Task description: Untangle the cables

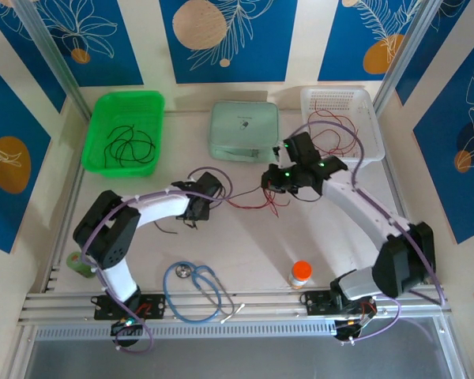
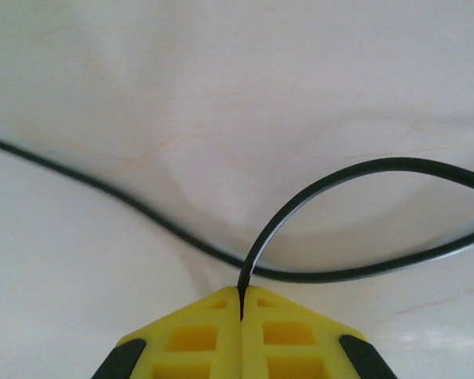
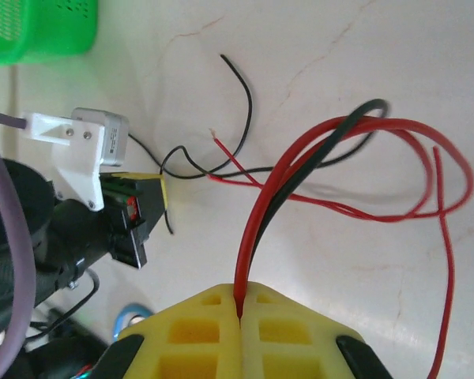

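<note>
Loose tangle of cables on the table, about its middle in the top view, strung between the left gripper at 9 o'clock of the knot and the right gripper at 2 o'clock. More black loops in the green basket toward 10 o'clock, more red ones in the white basket toward 1 o'clock. Left fingers pressed fully together on one black cable, pinched right at the tips, with the wire arching off toward 2 o'clock. Right fingers likewise closed with no gap, clamping a red cable and a black strand side by side. Judged thin, very light and limp, yet springy enough to keep a curl. Smooth insulation, so likely to slide through a weak pinch. Little risk of breakage under a gentle pull. Best taken near a free end or just beside a crossing, one strand per grip, deep between the pads rather than at the very tips. Pull slowly and apart. Expect the rest of the tangle to drag along, being too light to anchor itself.
</note>
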Tool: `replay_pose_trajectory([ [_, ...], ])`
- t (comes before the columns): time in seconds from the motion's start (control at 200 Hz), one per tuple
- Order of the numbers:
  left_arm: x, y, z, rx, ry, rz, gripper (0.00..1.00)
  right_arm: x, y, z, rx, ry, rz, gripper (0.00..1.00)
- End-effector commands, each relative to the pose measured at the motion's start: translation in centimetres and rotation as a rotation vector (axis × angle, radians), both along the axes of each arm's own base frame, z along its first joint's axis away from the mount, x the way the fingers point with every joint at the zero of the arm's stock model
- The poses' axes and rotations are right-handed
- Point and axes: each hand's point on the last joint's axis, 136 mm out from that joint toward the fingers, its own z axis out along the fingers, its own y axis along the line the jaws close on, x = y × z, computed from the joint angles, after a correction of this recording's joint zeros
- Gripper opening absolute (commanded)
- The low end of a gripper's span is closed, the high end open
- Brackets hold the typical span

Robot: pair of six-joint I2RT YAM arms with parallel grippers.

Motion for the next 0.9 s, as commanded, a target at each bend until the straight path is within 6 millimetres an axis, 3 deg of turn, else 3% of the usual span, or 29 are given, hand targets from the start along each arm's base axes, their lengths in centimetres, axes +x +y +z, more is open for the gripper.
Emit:
replay_pose_trajectory([
  [0.0, -0.2, 1.8, 1.7, 0.055, -0.027, 0.010, 0.00, -2.0, -0.9, 1.4, 0.167, 0.057, -0.035, 0.01],
  [0.07, -0.1, 2.1, 2.5, 0.052, -0.040, 0.018, 0.00, -2.7, -2.5, 1.3, 0.219, 0.068, -0.080, 0.03],
  [0.225, 0.2, 2.1, 3.8, 0.036, -0.064, 0.013, 0.00, -4.3, -6.5, -2.2, 0.223, 0.128, -0.224, 0.04],
  [0.415, 0.7, -0.5, 5.4, -0.074, -0.086, -0.059, 0.00, -6.1, -9.5, -6.1, 0.276, 0.186, -0.382, 0.03],
  [0.485, 0.7, -1.8, 6.6, -0.121, -0.106, -0.100, 0.14, -6.5, -10.0, -6.5, 0.278, 0.185, -0.410, 0.03],
  [0.605, 0.7, -3.9, 9.4, -0.188, -0.165, -0.169, 0.45, -6.3, -10.0, -5.5, 0.301, 0.158, -0.405, 0.03],
  [0.665, 0.7, -4.8, 11.0, -0.216, -0.195, -0.202, 0.55, -6.0, -9.6, -4.5, 0.321, 0.142, -0.383, 0.01],
  [0.895, -0.5, -8.9, 15.8, -0.386, -0.284, -0.376, 0.73, -5.3, -7.0, -0.4, 0.436, 0.115, -0.278, 0.00],
])
